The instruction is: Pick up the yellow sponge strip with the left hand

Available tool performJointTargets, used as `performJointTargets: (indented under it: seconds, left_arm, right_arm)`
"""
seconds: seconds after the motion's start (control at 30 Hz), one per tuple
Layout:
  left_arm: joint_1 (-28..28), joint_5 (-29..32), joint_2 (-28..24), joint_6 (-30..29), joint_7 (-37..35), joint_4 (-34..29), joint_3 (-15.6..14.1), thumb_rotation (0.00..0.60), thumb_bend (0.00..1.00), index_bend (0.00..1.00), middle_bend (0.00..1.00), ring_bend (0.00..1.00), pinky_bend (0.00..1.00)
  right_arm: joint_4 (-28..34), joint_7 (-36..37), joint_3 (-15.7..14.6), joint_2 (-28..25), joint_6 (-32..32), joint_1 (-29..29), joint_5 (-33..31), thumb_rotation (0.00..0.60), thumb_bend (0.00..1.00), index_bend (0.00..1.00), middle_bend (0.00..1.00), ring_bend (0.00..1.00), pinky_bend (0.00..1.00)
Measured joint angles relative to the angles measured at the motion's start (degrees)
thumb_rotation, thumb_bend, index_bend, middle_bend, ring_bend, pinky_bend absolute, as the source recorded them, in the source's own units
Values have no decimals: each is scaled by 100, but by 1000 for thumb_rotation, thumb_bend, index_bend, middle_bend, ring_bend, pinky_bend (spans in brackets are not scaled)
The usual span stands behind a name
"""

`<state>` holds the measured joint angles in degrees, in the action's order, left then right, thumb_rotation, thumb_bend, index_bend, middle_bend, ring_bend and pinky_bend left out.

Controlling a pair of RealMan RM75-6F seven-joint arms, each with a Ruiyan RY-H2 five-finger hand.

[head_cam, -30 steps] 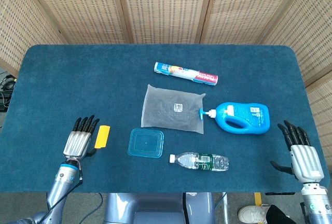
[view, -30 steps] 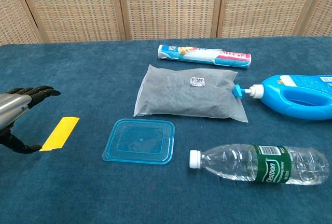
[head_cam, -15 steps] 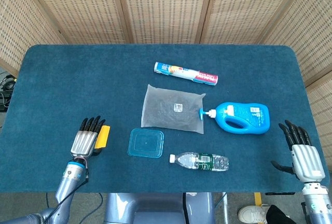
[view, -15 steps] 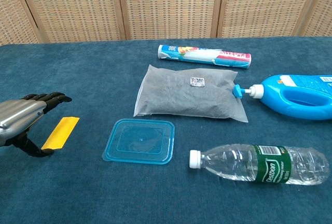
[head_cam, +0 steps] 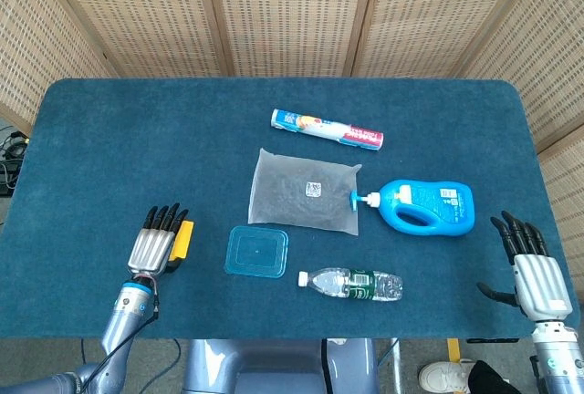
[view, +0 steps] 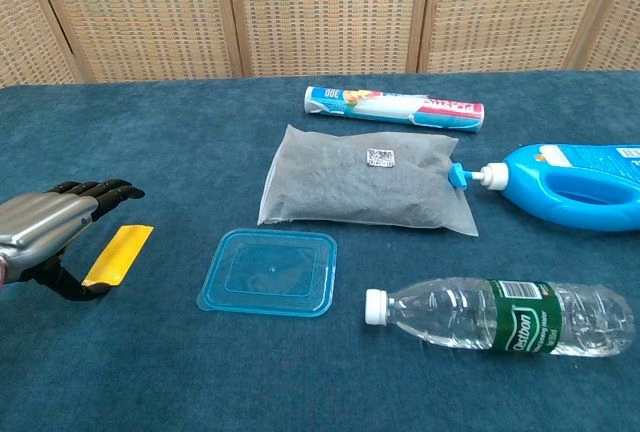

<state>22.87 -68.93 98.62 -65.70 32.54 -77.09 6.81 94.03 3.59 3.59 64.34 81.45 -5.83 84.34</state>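
Observation:
The yellow sponge strip (head_cam: 182,239) (view: 118,254) lies flat on the blue table at the front left. My left hand (head_cam: 155,241) (view: 55,227) hovers over the strip's left edge, open, fingers stretched forward and the thumb (view: 75,285) down by the strip's near end. It covers part of the strip in the head view. My right hand (head_cam: 534,271) is open near the table's front right corner, holding nothing; the chest view does not show it.
A blue plastic lid (head_cam: 257,251) lies just right of the strip. Behind it are a grey pouch (head_cam: 306,191), a wrapped roll (head_cam: 327,129) and a blue detergent bottle (head_cam: 424,207). A water bottle (head_cam: 351,284) lies near the front edge.
My left hand has moved right and a little forward, from beside the strip to partly over its left edge. The strip and the right hand have stayed put.

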Motion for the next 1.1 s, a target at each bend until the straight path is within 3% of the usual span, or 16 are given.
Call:
performJointTargets:
  seconds: [0.13,0.3,0.6,0.77,0.93,1.1]
  left_arm:
    - [24,5,19,-58,41,19,12,600,707,0,0,0,0]
    - [22,-1,-19,-141,12,-51,26,600,735,0,0,0,0]
    - [-4,-88,-157,-286,-138,-274,16,600,727,0,0,0,0]
    - [-36,-153,-251,-347,-247,-427,-44,600,610,2,0,0,0]
    - [-147,-173,-398,-423,-505,-636,-114,600,492,213,0,0,0]
    - [-168,-110,-423,-454,-496,-599,-110,600,394,361,0,0,0]
  right_arm:
    - [3,2,2,-2,-2,0,-3,600,0,0,0,0,0]
    - [6,8,1,-7,4,3,2,600,0,0,0,0,0]
    - [14,5,1,-11,2,4,-3,600,0,0,0,0,0]
    - [12,9,3,-13,-9,2,-11,600,0,0,0,0,0]
    - [25,-4,-5,-19,-14,2,-1,600,0,0,0,0,0]
    - [41,-24,-5,-16,-1,7,1,600,0,0,0,0,0]
